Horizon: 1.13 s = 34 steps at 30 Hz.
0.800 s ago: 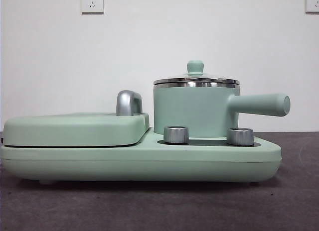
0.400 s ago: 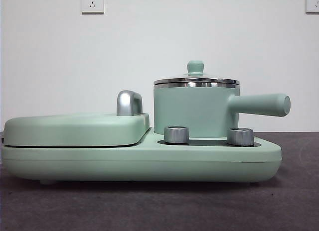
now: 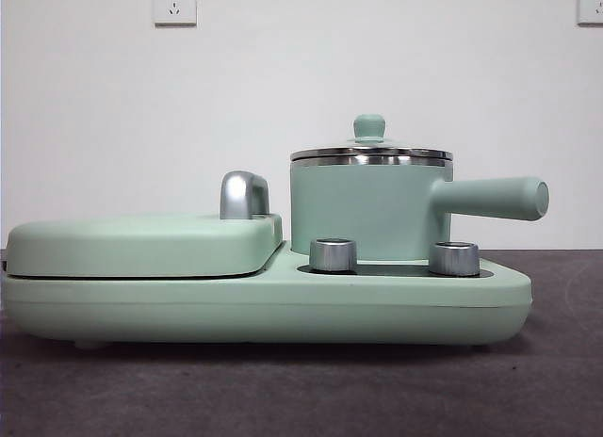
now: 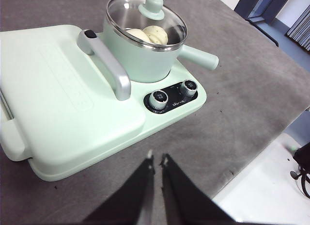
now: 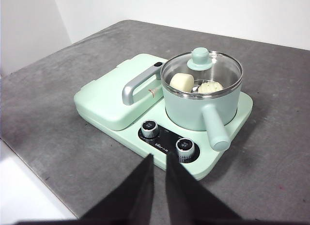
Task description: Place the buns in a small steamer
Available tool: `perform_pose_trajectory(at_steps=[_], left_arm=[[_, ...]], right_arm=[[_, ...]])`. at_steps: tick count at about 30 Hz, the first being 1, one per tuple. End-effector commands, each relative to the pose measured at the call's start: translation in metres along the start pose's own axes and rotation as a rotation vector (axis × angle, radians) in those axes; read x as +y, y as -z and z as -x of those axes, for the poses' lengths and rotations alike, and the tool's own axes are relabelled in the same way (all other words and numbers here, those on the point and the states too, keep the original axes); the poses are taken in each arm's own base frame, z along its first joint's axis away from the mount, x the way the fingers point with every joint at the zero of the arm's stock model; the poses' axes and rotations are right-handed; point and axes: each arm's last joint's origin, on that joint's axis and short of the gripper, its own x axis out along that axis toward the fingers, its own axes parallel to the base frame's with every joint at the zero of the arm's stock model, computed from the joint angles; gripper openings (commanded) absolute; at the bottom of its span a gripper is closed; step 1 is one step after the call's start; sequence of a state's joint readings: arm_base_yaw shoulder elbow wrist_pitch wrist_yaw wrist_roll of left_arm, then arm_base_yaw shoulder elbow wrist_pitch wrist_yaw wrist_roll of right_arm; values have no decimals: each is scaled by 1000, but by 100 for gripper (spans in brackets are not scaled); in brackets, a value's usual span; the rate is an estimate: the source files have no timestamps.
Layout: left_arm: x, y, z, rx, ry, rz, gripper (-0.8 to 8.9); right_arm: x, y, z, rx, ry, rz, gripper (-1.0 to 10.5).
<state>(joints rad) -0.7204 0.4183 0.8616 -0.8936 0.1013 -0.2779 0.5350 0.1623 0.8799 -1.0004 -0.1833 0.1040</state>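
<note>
Buns (image 5: 182, 82) both sit inside steamer (image 5: 201, 106) under glass lid (image 4: 154, 5), well apart from left gripper (image 4: 156, 160) & right gripper (image 5: 159, 159), both nearly pressed together, empty, held back w/ pot handle (image 5: 215, 127) pointing toward right one.

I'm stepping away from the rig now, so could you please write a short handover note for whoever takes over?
Left tool: shut, holding nothing, hanging over the table short of the cooker.
Right tool: shut, holding nothing, also back from the cooker.
Both buns, smooth and ridged, lie side by side in the steamer; the glass lid is on.
Done: buns in, lid on.
Left: nothing seems to remain; the griddle is closed.
</note>
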Motion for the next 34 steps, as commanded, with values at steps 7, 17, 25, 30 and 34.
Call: perform_pose_trajectory(at_steps=[7, 17, 25, 30, 34], left_arm=[[-1, -3, 2, -15, 4, -2, 7], [6, 2, 0, -82, -61, 28, 7], [52, 39, -36, -341, -348, 85, 7], [84, 79, -59, -437, -500, 67, 7], [99, 107, -72, -454, -553, 54, 7]], right_arm=[[1, -2, 2, -21, -6, 7, 19], [1, -2, 2, -21, -6, 7, 19], [1, -2, 2, -21, -6, 7, 19], [1, -2, 2, -20, -6, 7, 19], [1, -2, 2, -21, -6, 7, 19]])
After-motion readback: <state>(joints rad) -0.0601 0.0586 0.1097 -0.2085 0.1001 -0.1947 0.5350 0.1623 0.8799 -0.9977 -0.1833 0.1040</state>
